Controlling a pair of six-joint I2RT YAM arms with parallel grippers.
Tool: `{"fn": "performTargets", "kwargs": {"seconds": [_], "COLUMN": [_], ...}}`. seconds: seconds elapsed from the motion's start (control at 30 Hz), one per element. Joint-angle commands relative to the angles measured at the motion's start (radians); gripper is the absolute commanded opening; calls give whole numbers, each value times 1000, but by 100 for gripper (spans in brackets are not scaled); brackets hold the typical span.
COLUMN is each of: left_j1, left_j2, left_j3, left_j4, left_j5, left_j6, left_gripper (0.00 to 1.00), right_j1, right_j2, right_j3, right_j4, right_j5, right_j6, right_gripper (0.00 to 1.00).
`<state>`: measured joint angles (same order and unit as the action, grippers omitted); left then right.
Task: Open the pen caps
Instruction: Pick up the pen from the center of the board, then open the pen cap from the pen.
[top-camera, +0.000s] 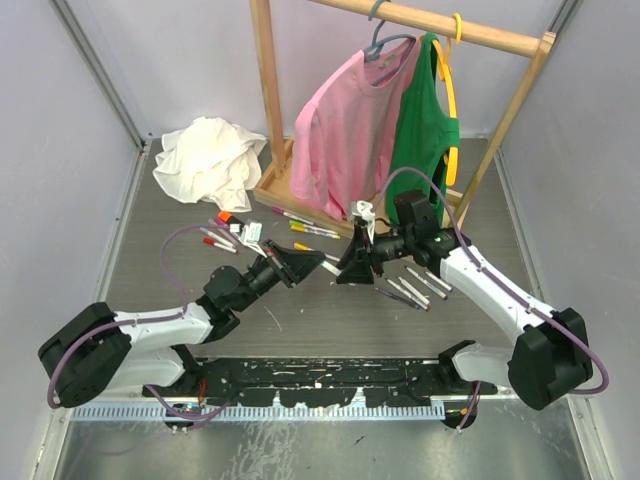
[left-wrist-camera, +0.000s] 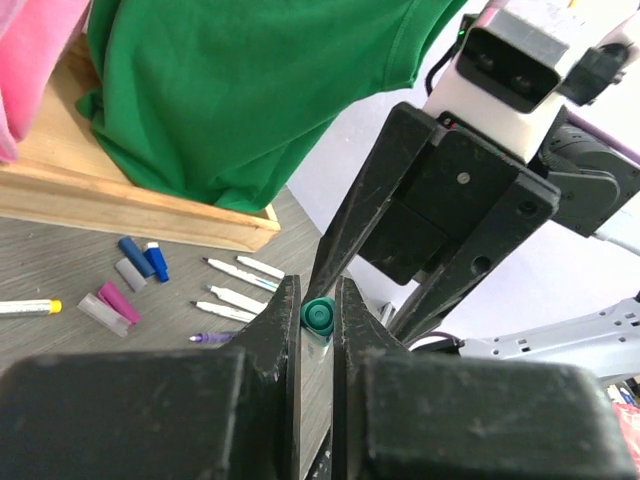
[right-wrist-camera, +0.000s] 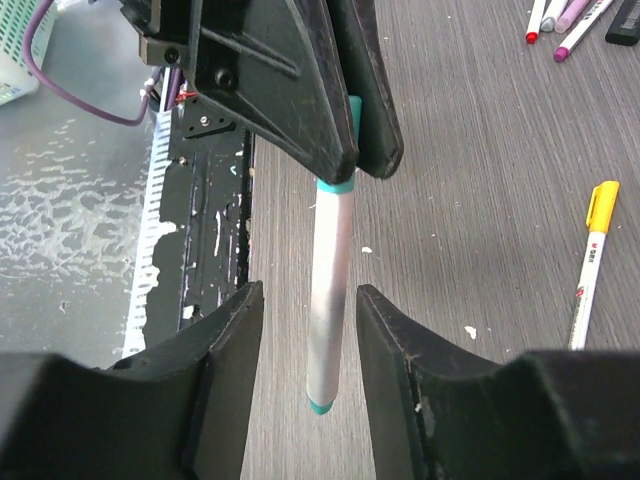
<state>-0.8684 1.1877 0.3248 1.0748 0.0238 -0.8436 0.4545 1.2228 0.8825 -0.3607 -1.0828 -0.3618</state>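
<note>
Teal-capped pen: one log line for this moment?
left gripper: shut on teal cap | right gripper: jaws open around pen | cap on pen

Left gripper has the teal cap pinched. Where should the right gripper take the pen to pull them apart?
Mid-length on the white barrel, clear of the cap in the left gripper. It is straight, round and bare there and lies between the open fingers of the right gripper, so closing across it from both sides should hold; then pull along its length.

Clothes rack (top-camera: 268, 100) and scattered pens (top-camera: 412, 290) crowd the table's (top-camera: 330, 322) far side.
</note>
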Motion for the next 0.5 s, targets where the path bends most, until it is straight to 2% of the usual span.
{"fn": "performTargets", "kwargs": {"seconds": [0.0, 0.37, 0.43, 0.47], "left_j1": [3, 3, 3, 4], "left_j2": [33, 108, 113, 113], "left_j3": [42, 56, 55, 54], "left_j4": [64, 129, 134, 137], "left_j5": [13, 17, 15, 11], "left_j6": [29, 22, 21, 21], "left_gripper": [0, 0, 0, 0], "right_j1": [6, 61, 67, 68], "right_j2": [8, 67, 71, 71], "right_j3": [-2, 6, 13, 14], "right_j4": [77, 64, 54, 51], "right_j5": [-12, 90, 99, 102], "right_j6": [52, 44, 38, 34], "right_gripper": [49, 49, 46, 41]}}
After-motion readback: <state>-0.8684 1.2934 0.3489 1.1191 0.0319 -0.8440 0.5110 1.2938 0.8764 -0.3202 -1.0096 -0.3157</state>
